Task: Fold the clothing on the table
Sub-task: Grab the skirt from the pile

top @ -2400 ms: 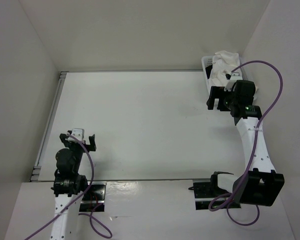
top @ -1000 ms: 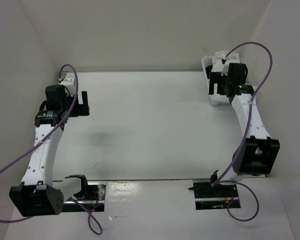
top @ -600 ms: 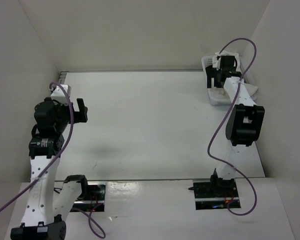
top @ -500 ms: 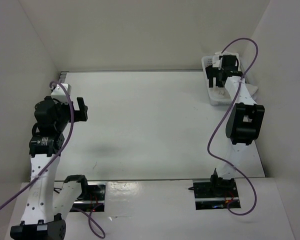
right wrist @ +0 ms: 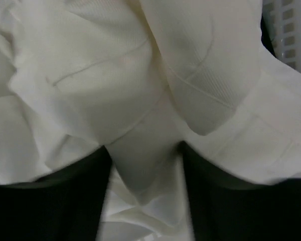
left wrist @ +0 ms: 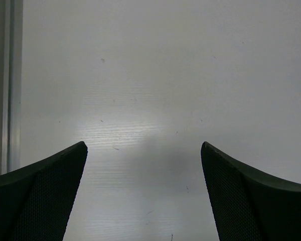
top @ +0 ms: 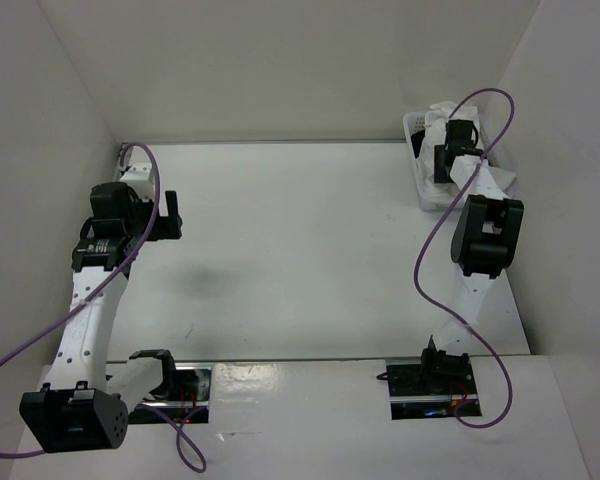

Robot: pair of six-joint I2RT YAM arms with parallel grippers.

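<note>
**Desk:** Where is the clothing at this moment?

**Operator:** I see the clothing (right wrist: 115, 75) heaped in a white lattice basket (right wrist: 286, 35) at the far right corner of the table (top: 300, 250). In my top view a flap of it hangs over the basket's right side.

**Desk:** And your right gripper?

**Operator:** The right gripper (right wrist: 143, 155) is down in that basket, with the arm stretched to the far right. On my right wrist view its 2 dark fingers (right wrist: 45, 206) stand on either side of 1 soft fold of white fabric. Cloth fills most of the rest of the picture. The fold seems to touch both fingers. The view is so close and blurred, though, that I cannot tell whether they are clamped on it or only standing around it.

**Desk:** Can you make out pleats?

**Operator:** I see a few straight creases and a fine ribbed weave. The cloth is too crumpled for me to say more.

**Desk:** And the left side?

**Operator:** The left gripper (top: 166, 216) hovers over the far left part of the table, well apart from the basket. Its fingers (left wrist: 45, 196) are spread wide and released, with bare white tabletop showing between them. The grey edge strip (left wrist: 10, 85) runs down the left of my left wrist view.
</note>
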